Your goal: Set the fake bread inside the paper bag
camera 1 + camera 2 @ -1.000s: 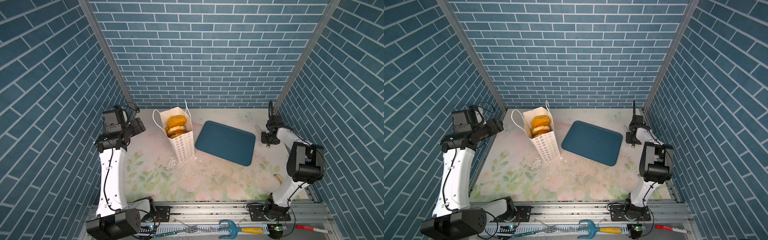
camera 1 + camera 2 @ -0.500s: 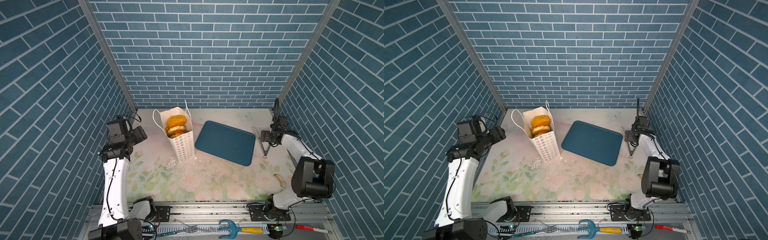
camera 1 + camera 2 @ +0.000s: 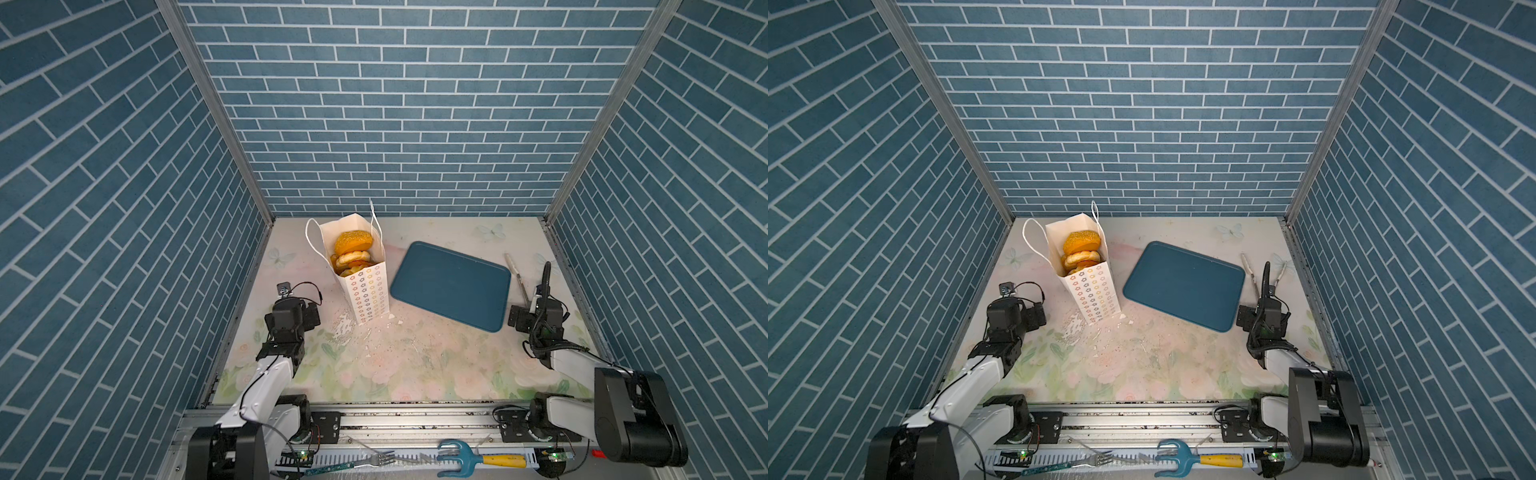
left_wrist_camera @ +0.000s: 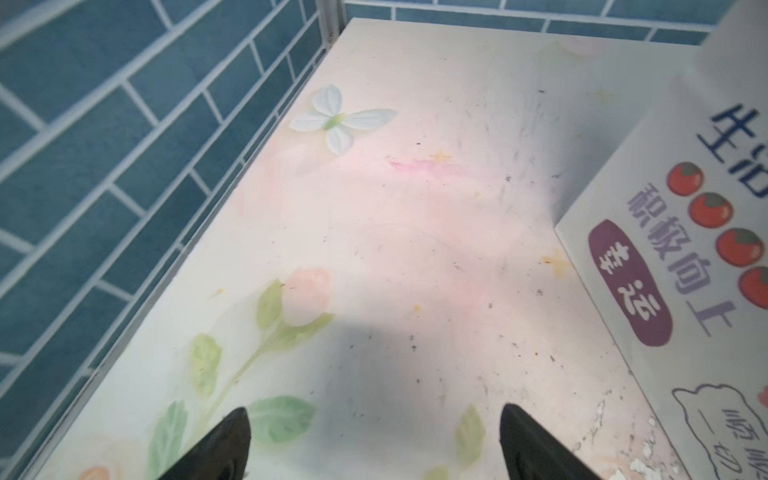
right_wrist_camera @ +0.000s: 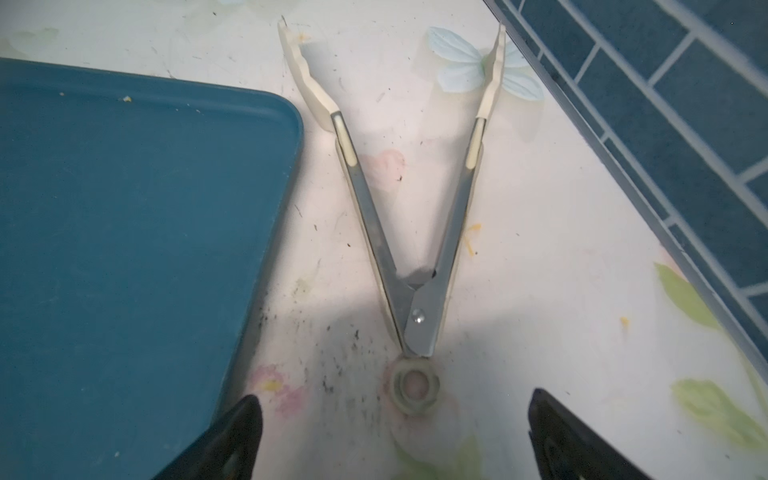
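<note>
Tabletop (image 3: 436,365) floral, crumb-littered | walls (image 3: 395,124) blue brick | both jaws spread wide apart

We see the paper bag (image 3: 365,291) as white, its narrow side patterned with small coloured flower outlines. The fake bread (image 3: 353,243) is golden-orange. The tray (image 3: 451,284) is dark blue, the table (image 3: 415,365) pale with pink flowers and green leaves. The walls (image 3: 395,124) show us a blue brick pattern with white lines.

So the white, black-jointed left arm (image 3: 266,374) and right arm (image 3: 575,363) both sit folded low. The left hand (image 4: 374,449) is spread wide, holding nothing; the right hand (image 5: 395,415), same deal.
</note>
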{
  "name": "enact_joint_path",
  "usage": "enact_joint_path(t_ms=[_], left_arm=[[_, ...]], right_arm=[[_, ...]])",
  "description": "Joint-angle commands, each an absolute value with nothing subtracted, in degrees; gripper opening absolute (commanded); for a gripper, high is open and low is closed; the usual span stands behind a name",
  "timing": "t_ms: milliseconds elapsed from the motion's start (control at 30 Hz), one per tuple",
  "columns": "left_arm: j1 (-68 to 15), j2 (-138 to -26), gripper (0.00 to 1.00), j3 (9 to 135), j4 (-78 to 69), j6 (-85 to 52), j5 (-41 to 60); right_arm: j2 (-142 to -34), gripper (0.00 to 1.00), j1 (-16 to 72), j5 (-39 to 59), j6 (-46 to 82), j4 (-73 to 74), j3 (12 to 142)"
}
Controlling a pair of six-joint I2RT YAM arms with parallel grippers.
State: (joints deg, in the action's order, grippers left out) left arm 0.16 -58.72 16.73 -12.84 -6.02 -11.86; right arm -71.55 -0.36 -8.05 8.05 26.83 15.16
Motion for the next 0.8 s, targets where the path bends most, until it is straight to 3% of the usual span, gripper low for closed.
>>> enact_joint_path(t_ms=[0,200,433,600,633,767], left_arm=[[-1.86,-64.36,0.95,16.02,-31.48,-2.30,-11.94],[-3.86,-74.47,0.96,22.49,-32.81,-1.26,-16.33],[-3.20,-88.23,0.96,18.57,-58.05,2.68,-13.64],[-3.52,-86.92,0.98,19.93,-52.87,1.35,-15.59],[-3.43,-87.60,0.99,19.44,-54.75,1.36,-15.76],[-3.50,-87.81,1.00,20.17,-53.93,1.47,-16.13]], right_arm=[[-74.62,0.99,0.00,-6.16,7.67,38.97,19.71],[-77.50,0.99,-1.04,-3.91,6.68,34.96,23.74],[-79.28,0.99,-1.10,-3.21,3.32,37.58,24.10],[-89.25,0.99,-2.05,-0.65,1.96,52.64,21.94],[-87.68,0.99,-2.13,-1.46,2.46,47.10,23.03],[-88.18,0.99,-2.09,1.62,1.09,53.39,20.26]])
